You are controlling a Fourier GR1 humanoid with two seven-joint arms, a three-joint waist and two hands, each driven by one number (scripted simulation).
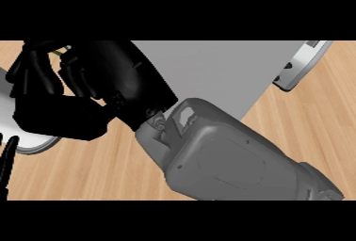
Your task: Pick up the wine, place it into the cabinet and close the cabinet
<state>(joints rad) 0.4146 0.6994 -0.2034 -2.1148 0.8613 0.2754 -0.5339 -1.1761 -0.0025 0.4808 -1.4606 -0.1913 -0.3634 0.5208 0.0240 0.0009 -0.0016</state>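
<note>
At upper left, right hand (pixel 83 84) clenched, perhaps around wine (pixel 64 50); only green sliver shows between fingers.

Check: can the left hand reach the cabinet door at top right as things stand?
Probably not. The left hand sits at the lower-left edge; the right forearm and right hand, curled round the wine, cross between it and the door.

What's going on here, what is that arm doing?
The robot's right hand has reached across to the left of the wooden counter, fingers curled around something mostly hidden; only a small green bit shows at the top. A grey cabinet sits behind the forearm. The left hand barely shows at the left edge.
</note>
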